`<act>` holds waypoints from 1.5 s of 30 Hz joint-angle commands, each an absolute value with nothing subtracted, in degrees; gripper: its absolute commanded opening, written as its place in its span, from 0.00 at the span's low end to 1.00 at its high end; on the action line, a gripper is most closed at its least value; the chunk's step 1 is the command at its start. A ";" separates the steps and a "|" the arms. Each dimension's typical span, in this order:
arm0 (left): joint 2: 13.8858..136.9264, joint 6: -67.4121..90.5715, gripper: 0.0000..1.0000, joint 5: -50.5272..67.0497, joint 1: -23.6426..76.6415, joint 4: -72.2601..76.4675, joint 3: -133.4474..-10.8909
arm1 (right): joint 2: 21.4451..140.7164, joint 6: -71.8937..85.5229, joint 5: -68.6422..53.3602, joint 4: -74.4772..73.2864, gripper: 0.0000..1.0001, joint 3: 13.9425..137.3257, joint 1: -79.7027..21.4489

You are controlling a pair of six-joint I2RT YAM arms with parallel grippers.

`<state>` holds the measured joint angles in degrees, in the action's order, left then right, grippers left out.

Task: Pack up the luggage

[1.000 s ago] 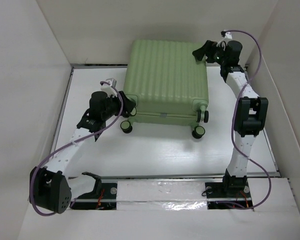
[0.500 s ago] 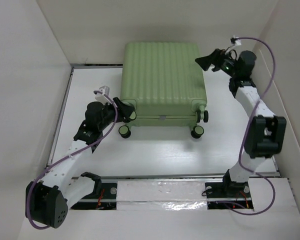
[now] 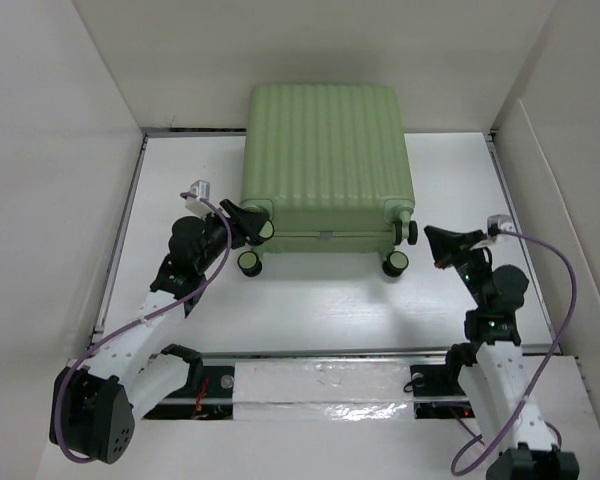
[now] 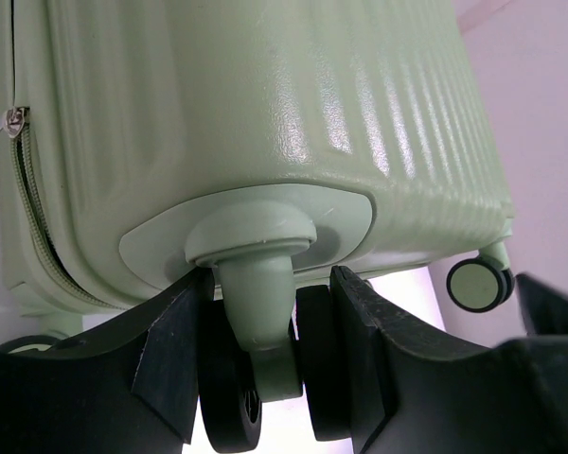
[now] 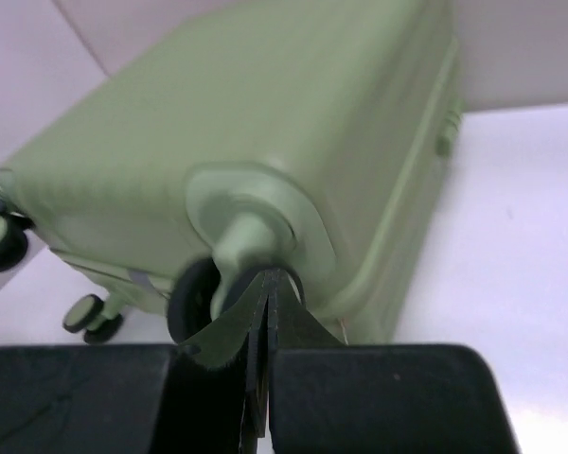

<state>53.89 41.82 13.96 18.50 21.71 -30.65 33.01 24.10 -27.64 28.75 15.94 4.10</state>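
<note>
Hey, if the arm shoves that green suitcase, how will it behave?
The luggage is probably rigid: it looks hard-shelled and ribbed. Lying on its broad side, it likely slides rather than rolls or tips. The left gripper grips a caster, which may swivel when tugged.

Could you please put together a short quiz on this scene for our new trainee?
1. True or false: the luggage lies closed on the table.
2. What sits between the fingers of the left gripper? A: a zip pull. B: a wheel. C: a carry handle.
3. Fill in: the right gripper points at another wheel with its fingers ____ (open or shut).

Key: 1 true; 2 B; 3 shut.
</note>
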 commanded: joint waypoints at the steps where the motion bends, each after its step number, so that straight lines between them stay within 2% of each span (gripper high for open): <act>1: 51.59 43.59 0.00 19.86 19.95 36.03 -30.76 | 20.53 22.15 -17.33 15.67 0.00 11.88 4.04; 3: 51.77 44.03 0.00 19.78 19.95 37.09 -31.20 | 17.15 21.88 -16.45 10.75 0.00 8.54 4.04; 4: 51.77 44.47 0.00 19.60 19.95 37.35 -31.38 | 15.66 21.28 -16.09 9.68 0.05 7.57 4.04; 5: 51.68 44.91 0.00 19.34 19.95 38.40 -31.20 | 15.82 20.83 -17.22 13.24 0.13 6.17 4.04; 6: 51.33 45.26 0.00 19.16 19.95 38.93 -31.11 | 16.60 20.66 -18.18 15.97 0.31 4.67 4.04; 7: 51.24 45.52 0.00 19.16 19.95 39.37 -31.20 | 18.09 19.78 -18.72 17.65 0.41 3.79 4.04; 9: 50.46 45.88 0.00 18.72 19.95 39.20 -31.29 | 26.16 17.68 -21.09 23.62 0.52 4.30 4.04; 13: 48.69 46.05 0.00 17.67 19.95 38.06 -31.11 | 42.42 15.29 -24.87 33.28 0.52 7.73 2.82; 17: 46.94 45.79 0.00 15.91 19.95 37.44 -30.59 | 55.26 14.59 -22.59 52.49 0.52 7.04 1.41; 19: 47.11 45.44 0.00 16.17 19.95 36.57 -30.94 | 60.72 14.59 -25.30 59.30 0.53 6.68 1.41; 22: 47.37 45.61 0.00 16.61 19.95 36.91 -30.33 | 65.02 12.58 -26.37 59.07 0.54 10.71 0.09; 32: 47.46 44.74 0.00 15.91 19.95 36.12 -29.79 | 74.17 11.78 -31.29 66.52 0.51 15.11 -1.05; 33: 47.55 44.82 0.00 15.91 19.95 36.12 -29.71 | 76.44 12.13 -31.64 67.49 0.44 15.47 -1.05; 36: 47.55 44.83 0.00 15.91 19.95 36.21 -29.53 | 81.62 14.41 -34.28 74.42 0.37 15.47 -1.84; 38: 47.72 44.91 0.00 15.82 19.95 36.30 -29.18 | 84.01 16.95 -32.79 79.25 0.22 14.42 -2.37; 39: 47.81 44.83 0.00 15.91 19.95 36.39 -29.01 | 85.07 17.83 -32.78 83.28 0.11 13.72 -2.37; 40: 47.90 44.91 0.00 16.00 19.95 36.47 -29.00 | 87.17 19.58 -32.87 84.97 0.06 13.62 -2.98; 42: 48.16 45.00 0.00 16.26 19.95 36.91 -28.48 | 88.94 20.91 -32.17 90.05 0.00 12.66 -4.30; 45: 48.52 45.18 0.00 16.79 19.95 38.32 -27.69 | 91.84 21.71 -28.84 95.68 0.00 11.34 -9.04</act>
<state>51.55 45.98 9.78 18.87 25.54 -27.38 88.42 19.81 -28.93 78.54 12.47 -2.90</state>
